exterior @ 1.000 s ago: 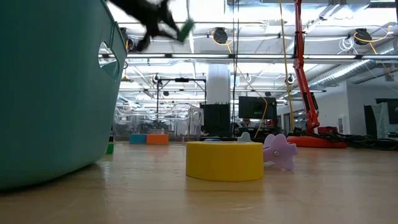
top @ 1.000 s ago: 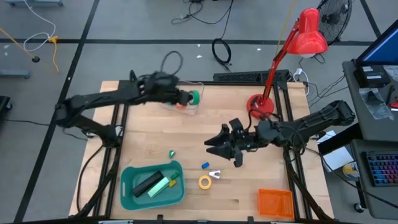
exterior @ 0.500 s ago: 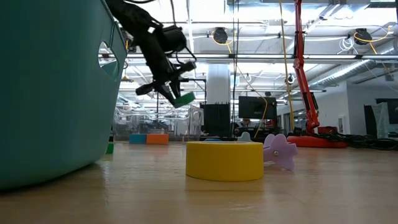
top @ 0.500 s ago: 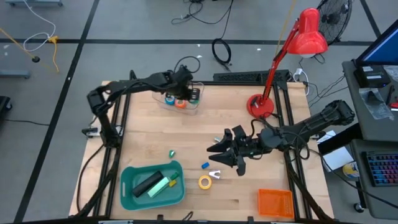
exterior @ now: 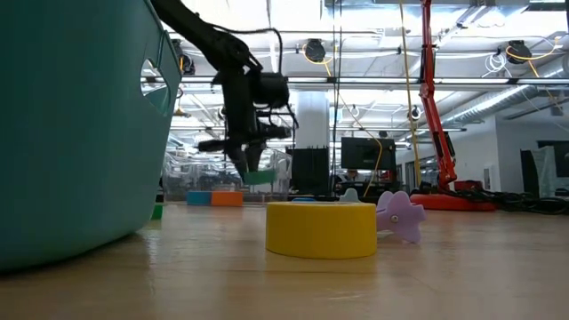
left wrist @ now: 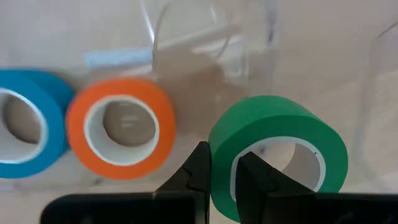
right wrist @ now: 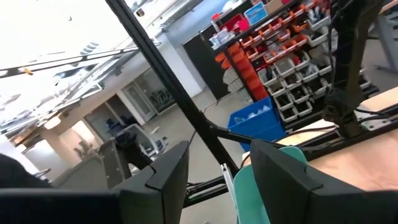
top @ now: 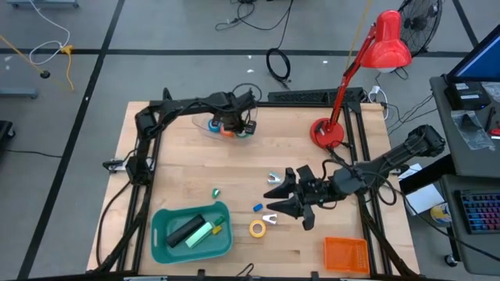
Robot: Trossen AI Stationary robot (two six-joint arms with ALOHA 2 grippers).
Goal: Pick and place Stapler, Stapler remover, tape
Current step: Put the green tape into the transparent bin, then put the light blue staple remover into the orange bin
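Firstly, containers. Clear bin (top: pixel 230 125), far side of the desk (top: pixel 187 164): directly under the left gripper (top: pixel 243 127). Holds the blue tape roll (left wrist: pixel 22 130) and the orange tape roll (left wrist: pixel 121 137), lying flat and side by side. The green tape roll (left wrist: pixel 277 152) is at this bin too, clamped in the left gripper, one finger through the ring's hole and one outside its wall; the roll is beside the orange one, slightly apart.

Teal bin (top: pixel 190 232), well apart from the left gripper, on the near side of the desk: holds a black stapler (top: pixel 186 229) and a light green oblong item (top: pixel 205 232) lying against it.

Orange tray (top: pixel 346 254), near the right gripper (top: pixel 278 196), toward the desk's near edge: contents not discernible.

Loose items. Yellow tape roll (top: pixel 258 228) flat on the desk, just past the right gripper's fingertips, beside the teal bin. Small pale piece (top: pixel 269 219) just beside it; small blue bit (top: pixel 256 208) and small green bit (top: pixel 216 192) nearby.

Views compared. High view alone gives both bins, the tray and the red lamp (top: pixel 367 70). Low view shows the green roll hanging above the desk surface in the left gripper, the yellow roll standing close up with a purple flower-shaped piece (exterior: pixel 398 215) touching behind it. Left wrist view alone shows the grip on the green ring.

Right gripper: fingers spread apart, holding nothing, high over the desk.
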